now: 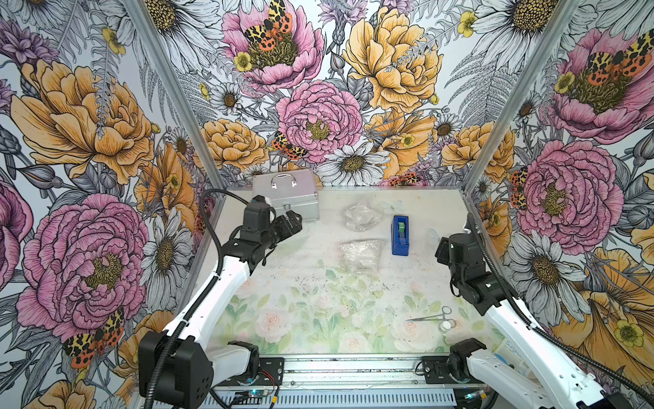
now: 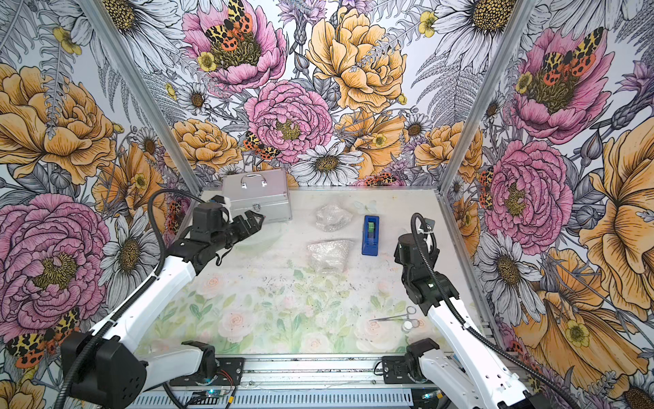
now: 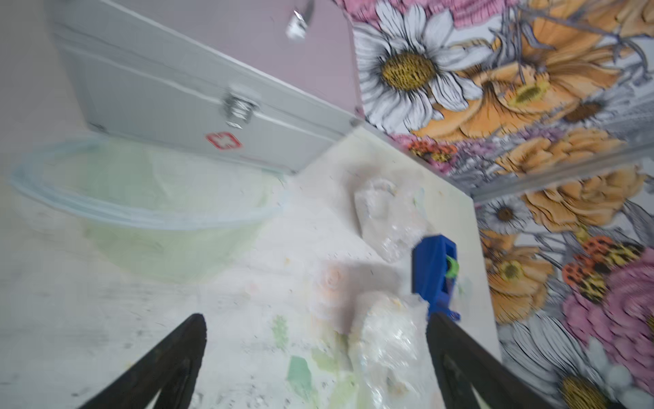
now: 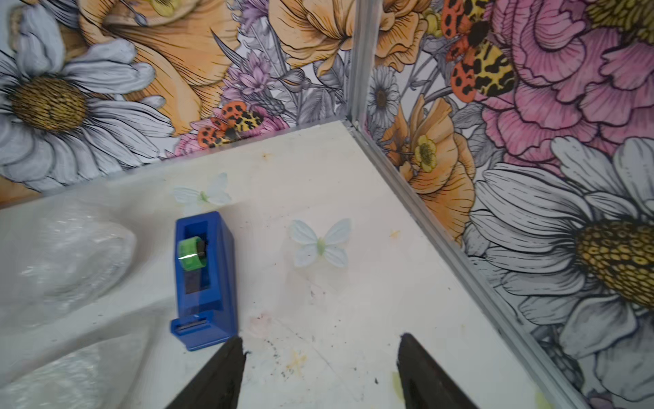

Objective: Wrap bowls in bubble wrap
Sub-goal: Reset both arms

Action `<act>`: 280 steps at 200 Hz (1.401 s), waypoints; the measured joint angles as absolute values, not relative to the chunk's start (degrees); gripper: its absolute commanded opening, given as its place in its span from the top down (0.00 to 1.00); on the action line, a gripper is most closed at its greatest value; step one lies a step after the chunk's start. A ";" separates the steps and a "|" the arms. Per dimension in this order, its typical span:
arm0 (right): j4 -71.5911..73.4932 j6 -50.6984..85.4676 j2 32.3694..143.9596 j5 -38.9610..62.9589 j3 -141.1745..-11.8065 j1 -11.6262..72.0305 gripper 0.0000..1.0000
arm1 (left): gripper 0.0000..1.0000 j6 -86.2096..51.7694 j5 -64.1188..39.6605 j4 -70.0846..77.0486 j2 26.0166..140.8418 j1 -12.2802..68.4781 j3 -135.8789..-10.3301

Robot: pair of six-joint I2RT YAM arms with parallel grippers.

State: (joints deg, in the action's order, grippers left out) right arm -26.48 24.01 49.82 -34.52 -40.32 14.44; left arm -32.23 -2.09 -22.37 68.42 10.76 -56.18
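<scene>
Silver metal case (image 1: 285, 198) sits shut at the back edge, clear tub (image 3: 141, 212) just in front. Two bubble wrap (image 1: 361, 253) bundles lie mid-table beside the blue tape dispenser (image 1: 400, 235); can't make out bowls inside. Jaws spread wide on left gripper (image 3: 315, 357) and right gripper (image 4: 320, 368), pinching nothing; floral table (image 1: 318, 318) has bare room up front.

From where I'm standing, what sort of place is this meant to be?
Probably a small robot test booth set up as a packing bench: flower-printed walls box in a table, two robot arms are mounted on its front rail, and bubble-wrap bundles lie beside a blue tape dispenser.
</scene>
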 measured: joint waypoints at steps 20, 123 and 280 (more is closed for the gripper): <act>-23.59 23.49 51.03 -37.12 -34.68 9.50 0.30 | 0.01 -25.74 6.94 -16.78 67.66 7.44 -51.18; 17.98 19.42 53.84 -35.73 -10.26 -1.96 0.27 | 0.01 -8.69 15.75 18.02 79.15 -1.10 -25.76; 48.73 7.35 87.79 -13.87 -20.86 -0.30 0.00 | 0.01 -0.99 15.75 53.80 88.99 2.72 -20.34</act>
State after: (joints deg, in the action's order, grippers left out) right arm 48.73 7.35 87.79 -13.87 -20.86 -0.30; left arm -0.99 15.75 53.80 88.99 2.72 -20.34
